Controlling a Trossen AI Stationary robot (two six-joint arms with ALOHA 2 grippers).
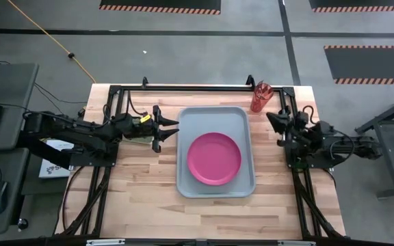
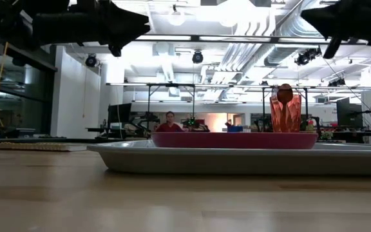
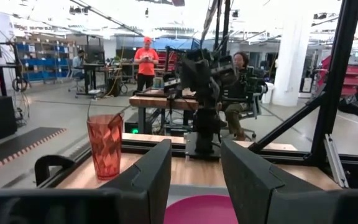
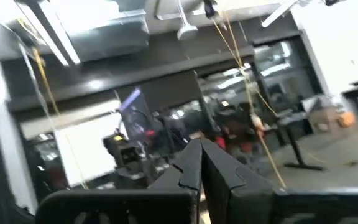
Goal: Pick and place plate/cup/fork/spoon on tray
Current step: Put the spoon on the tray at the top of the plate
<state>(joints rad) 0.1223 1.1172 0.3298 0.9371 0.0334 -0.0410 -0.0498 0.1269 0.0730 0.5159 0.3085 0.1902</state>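
The magenta plate (image 1: pixel 214 158) lies flat in the pale grey-blue tray (image 1: pixel 204 116) at the table's middle; both show in the low view, the plate (image 2: pixel 234 140) and the tray (image 2: pixel 237 159). The red ribbed cup (image 1: pixel 260 96) stands upright on the table beyond the tray's far right corner, with utensils sticking up out of it (image 2: pixel 285 94). My left gripper (image 1: pixel 175 128) is open and empty, held above the tray's left rim, pointing right; its view shows the cup (image 3: pixel 104 146) and the plate's edge (image 3: pixel 207 210). My right gripper (image 1: pixel 269 117) is shut and empty, raised near the cup.
Black frame rails (image 1: pixel 183 88) run along the table's far edge and down both sides. The right arm's base (image 3: pixel 204 81) stands opposite my left gripper. Bare wood lies on the near side of the tray (image 1: pixel 211 215). People show in the room behind (image 3: pixel 145 59).
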